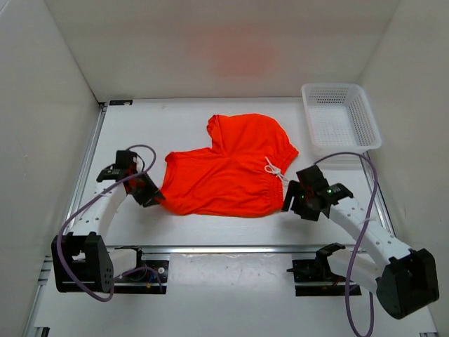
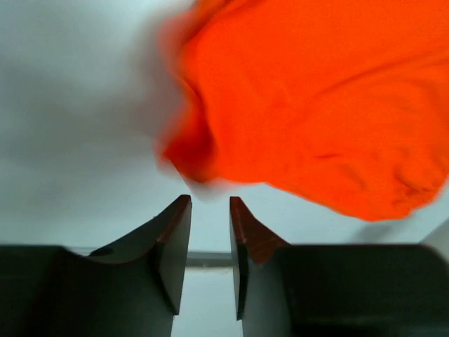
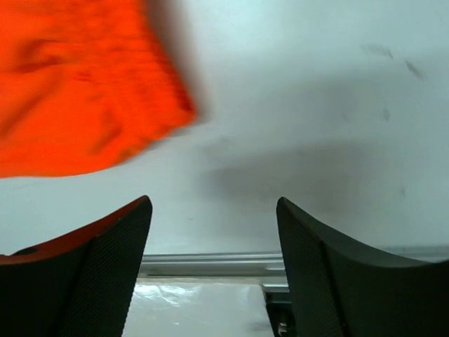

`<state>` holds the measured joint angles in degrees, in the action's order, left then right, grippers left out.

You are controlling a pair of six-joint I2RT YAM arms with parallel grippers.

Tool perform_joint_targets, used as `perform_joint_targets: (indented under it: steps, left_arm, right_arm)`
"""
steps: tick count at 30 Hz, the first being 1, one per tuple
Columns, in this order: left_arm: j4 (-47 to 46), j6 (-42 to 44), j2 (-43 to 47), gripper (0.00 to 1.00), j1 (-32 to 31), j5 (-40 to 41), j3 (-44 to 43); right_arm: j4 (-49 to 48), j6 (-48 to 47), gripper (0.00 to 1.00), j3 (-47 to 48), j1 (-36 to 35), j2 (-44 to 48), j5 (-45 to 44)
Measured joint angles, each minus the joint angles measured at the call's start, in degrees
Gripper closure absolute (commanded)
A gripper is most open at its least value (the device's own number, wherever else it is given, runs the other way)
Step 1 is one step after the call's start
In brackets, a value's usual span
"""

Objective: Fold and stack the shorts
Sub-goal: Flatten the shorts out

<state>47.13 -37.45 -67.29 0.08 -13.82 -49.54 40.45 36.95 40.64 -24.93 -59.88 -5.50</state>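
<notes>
While one pair of shorts (image 1: 228, 168) lies on the table (image 1: 140, 126) between two grippers, the left gripper (image 1: 156, 199) stands narrowly parted and empty just beside one edge. The right gripper (image 1: 289, 201) gapes wide and empty beside the other. One basket (image 1: 347, 147) sits beyond it.

The shorts (image 1: 231, 168) lay spread on the table (image 1: 140, 126) at the middle of the top view. They were bright orange-red, soft and slightly rumpled. One rounded part reached toward the upper centre, and a wider band stretched left along the lower edge. A thin white drawstring (image 1: 273, 170) sat knotted at their right side. Blurred orange cloth filled the upper right of the left wrist view (image 2: 316, 105) and the upper left of the right wrist view (image 3: 77, 84).
</notes>
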Motion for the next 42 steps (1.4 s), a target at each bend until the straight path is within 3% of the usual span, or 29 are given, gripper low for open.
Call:
perform_joint_targets:
  steps: [1,2,3,6,12,22,25,27,28,29,30,31,33,34,42]
  left_arm:
    - [0.98,-0.11,-0.26,0.22,-0.48,0.31,3.06]
    - [2.21,-0.22,-0.35,0.11,-0.96,0.9,5.16]
    - [3.32,-0.83,-0.35,0.08,-1.7,1.11,5.79]
    - [3.06,-1.6,-0.17,0.07,-2.97,1.4,3.98]
    - [2.49,-4.42,-0.52,0.17,-2.89,5.31,0.35]
    - [2.49,-10.73,-5.86,0.13,-2.1,7.15,7.04]
    - [0.81,-11.89,-8.9,0.19,-2.1,6.97,8.66]
    - [-0.22,-12.61,-11.67,0.35,-2.1,6.95,8.9]
    - [-0.92,-13.0,-13.05,0.45,-2.1,6.93,8.9]
    - [-1.57,-13.22,-14.6,0.7,-2.1,6.97,8.81]
    - [-1.46,-13.51,-16.15,0.83,-2.08,6.84,8.28]
    - [-1.2,-13.4,-17.31,0.9,-1.99,6.71,7.61]
    - [-1.36,-12.76,-18.97,0.9,-2.01,6.75,5.92]
    - [-1.73,-12.39,-19.91,0.9,-1.99,6.93,4.68]
    - [-0.44,-10.14,-21.35,0.9,-0.66,6.12,-15.63]
  right_arm:
    - [0.96,1.6,0.22,-2.6,0.0,1.62,-0.81]
    - [1.84,2.82,0.22,-4.11,0.0,3.02,-1.27]
    - [2.67,4.48,0.22,-4.9,0.04,4.48,-1.55]
    - [1.75,8.04,0.2,-4.92,0.07,6.67,-1.18]
    - [-1.95,12.81,0.16,-4.9,1.55,3.34,5.2]
    - [-14.19,19.74,0.2,-11.56,8.07,-2.84,18.75]
    - [-16.9,20.7,0.26,-12.35,8.57,-5.53,20.28]
    - [-18.84,21.05,0.29,-12.35,8.66,-7.5,20.48]
    - [-19.93,21.09,0.36,-12.33,8.66,-8.63,20.46]
    - [-20.83,20.98,0.41,-12.24,8.68,-9.99,20.31]
    - [-21.27,20.81,0.48,-11.87,8.68,-11.5,20.26]
    - [-21.38,20.63,0.66,-11.13,8.7,-12.92,20.37]
    - [-21.77,19.56,0.84,-8.74,8.68,-16.28,19.04]
    - [-21.4,19.15,0.98,-6.78,8.76,-18.16,18.4]
    - [-14.47,10.99,1.0,19.76,11.85,-22.84,12.87]
